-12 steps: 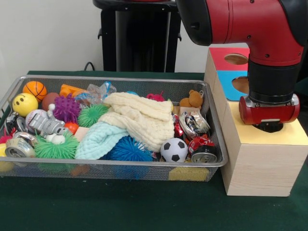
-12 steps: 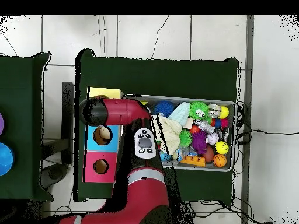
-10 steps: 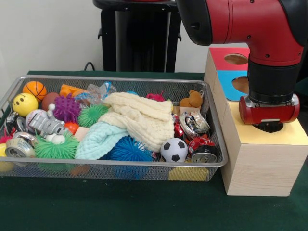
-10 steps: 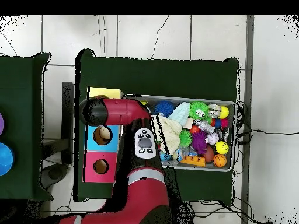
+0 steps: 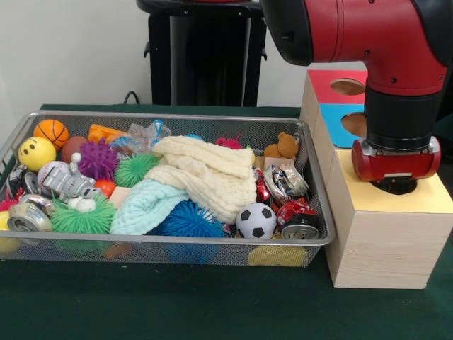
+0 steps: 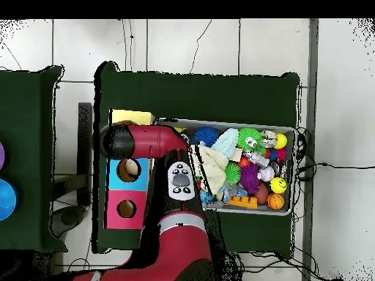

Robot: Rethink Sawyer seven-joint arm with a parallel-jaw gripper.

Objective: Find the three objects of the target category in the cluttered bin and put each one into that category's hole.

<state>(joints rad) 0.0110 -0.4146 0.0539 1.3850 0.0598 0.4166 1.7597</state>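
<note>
The wire-mesh bin [image 5: 170, 239] is full of clutter; it also shows in the overhead view [image 6: 293, 172]. No patchwork fabric bundle shows in either view. My gripper [image 5: 394, 186] points straight down onto the yellow face of the pale wooden box [image 5: 432, 200], to the right of the bin. It is over the box's hole, so the hole is partly hidden. Whether the gripper holds anything is hidden too. In the overhead view the arm's end [image 6: 117, 140] hides the gripper, beside the yellow face [image 6: 132, 116].
Behind the yellow box are the blue-faced hole [image 5: 354, 125] and the red-faced hole [image 5: 347, 86]. The bin holds a cream knit cloth [image 5: 212, 173], a teal cloth [image 5: 141, 205], spiky balls [image 5: 187, 219], a soccer ball [image 5: 255, 220], crushed cans [image 5: 297, 219] and a teddy bear [image 5: 283, 146].
</note>
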